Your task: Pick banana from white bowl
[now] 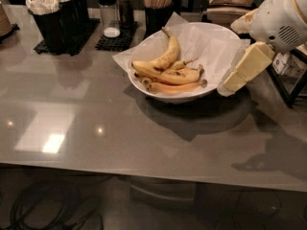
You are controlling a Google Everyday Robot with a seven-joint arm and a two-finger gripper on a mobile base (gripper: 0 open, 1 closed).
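The white bowl (218,47), lined with crinkled white paper, stands on the grey table at centre back. Four bananas lie in its left half. The banana (169,75) is the long, brown-flecked one across the middle. A curved clean yellow one (169,53) lies behind it and an orange-tinted one (173,87) in front. My gripper (231,83), cream-coloured under a white wrist housing (280,18), hangs at the bowl's right rim, to the right of the bananas and apart from them. It holds nothing that I can see.
A black caddy of white utensils (50,13), two shakers (111,11) and a cup of wooden sticks (157,4) stand along the back. Brown paper bags (230,1) sit at back right. A black rack (288,83) stands at the right edge.
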